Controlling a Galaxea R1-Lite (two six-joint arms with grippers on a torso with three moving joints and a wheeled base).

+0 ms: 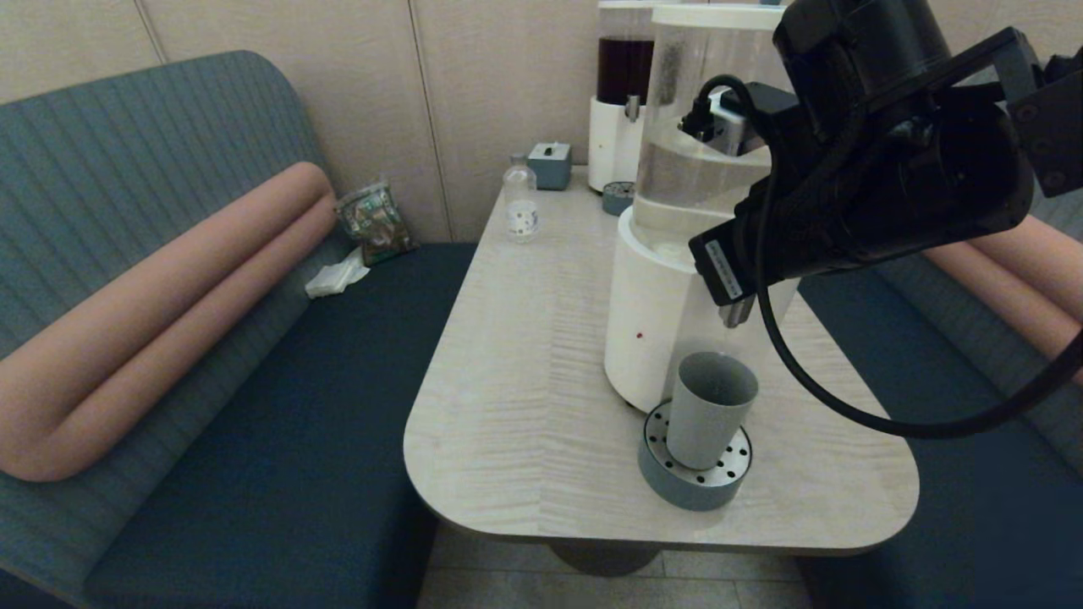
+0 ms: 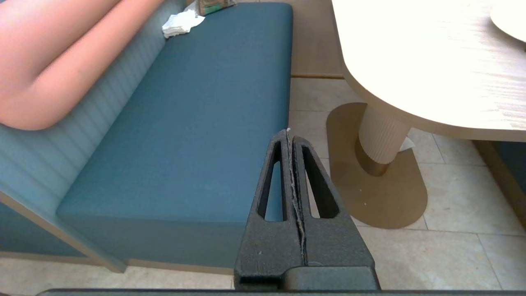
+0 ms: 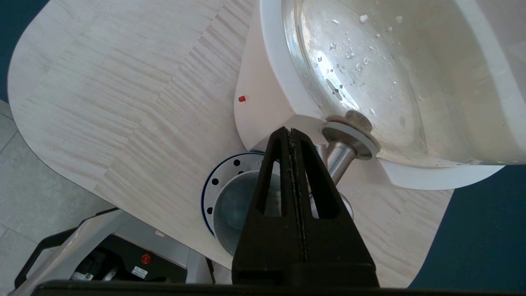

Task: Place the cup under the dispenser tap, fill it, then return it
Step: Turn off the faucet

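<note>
The grey-blue cup (image 1: pixel 709 406) stands upright on the round perforated drip tray (image 1: pixel 677 486), right below the steel dispenser tap (image 1: pixel 736 313) of the big white-based dispenser (image 1: pixel 651 330). My right gripper (image 3: pixel 291 130) is shut with nothing in it. It hovers over the cup (image 3: pixel 230 205) with its tips close beside the tap (image 3: pixel 341 158); I cannot tell whether they touch. In the head view the right wrist hides its fingers. My left gripper (image 2: pixel 288 133) is shut and empty, parked low beside the table over the bench edge and floor.
At the table's far end stand a small clear bottle (image 1: pixel 520 207), a grey box (image 1: pixel 550 165), a dark-liquid dispenser (image 1: pixel 622 101) and its small tray (image 1: pixel 618 197). Blue benches flank the table; a snack bag (image 1: pixel 372 220) and a tissue (image 1: pixel 337 277) lie on the left one.
</note>
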